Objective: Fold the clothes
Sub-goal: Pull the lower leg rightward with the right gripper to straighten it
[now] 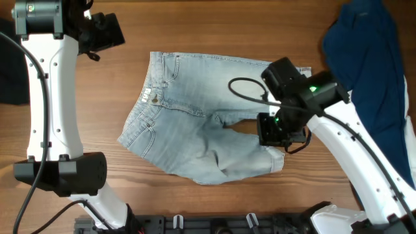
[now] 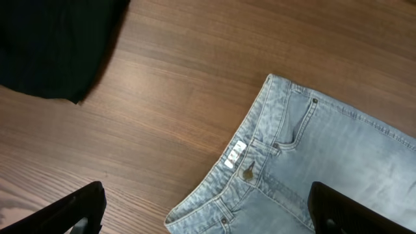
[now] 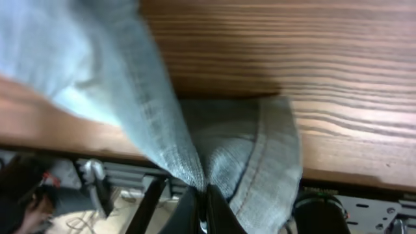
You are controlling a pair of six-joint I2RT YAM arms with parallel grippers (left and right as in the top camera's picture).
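The light-blue denim shorts [image 1: 195,123] lie on the wooden table, waistband to the left, legs to the right. My right gripper [image 1: 276,133] is shut on the hem of the near leg and holds a pinch of denim [image 3: 214,162] lifted off the table. My left gripper [image 2: 208,208] is open and empty, hovering near the waistband and its metal button [image 2: 247,173] at the shorts' left end.
A dark blue garment [image 1: 370,58] lies at the table's far right. A black cloth [image 2: 52,45] lies at the far left, also at the overhead view's left edge [image 1: 10,78]. A black rail [image 1: 214,224] runs along the front edge.
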